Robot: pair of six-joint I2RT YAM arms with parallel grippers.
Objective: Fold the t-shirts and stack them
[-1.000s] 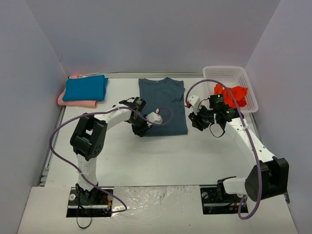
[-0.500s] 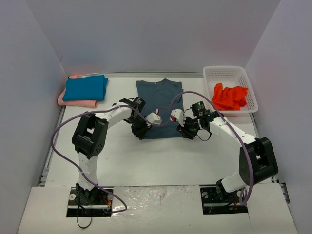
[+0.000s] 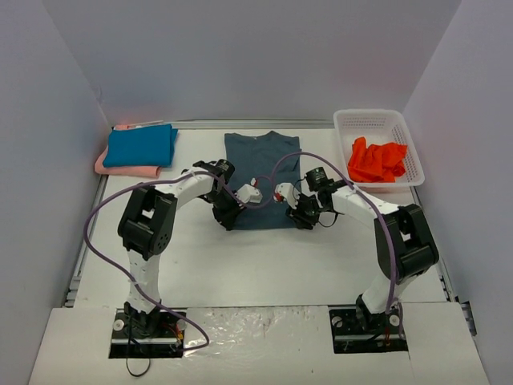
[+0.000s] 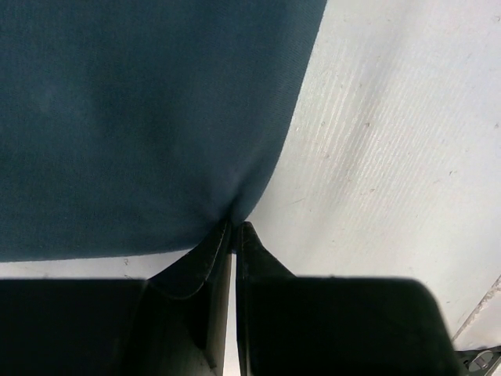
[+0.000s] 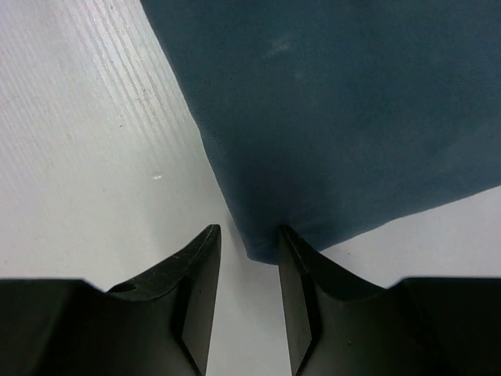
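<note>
I see the dark blue-grey t-shirt (image 3: pixel 260 168) lying flat in the middle of the counter (image 3: pixel 264 257), with its neck at the far side. My left gripper (image 4: pixel 235 227) is clenched tight on the near left corner of this shirt, and the cloth puckers where it goes in. My right gripper (image 5: pixel 249 231) is down at the near right corner. Its fingers are apart, and the tip of the corner lies between them, not pinched. The teal t-shirt (image 3: pixel 140 146) sits folded on top of the pink t-shirt (image 3: pixel 128 169) at the far left. The orange-red t-shirt (image 3: pixel 378 160) is bunched up in the white basket (image 3: pixel 373 119) at the far right.
</note>
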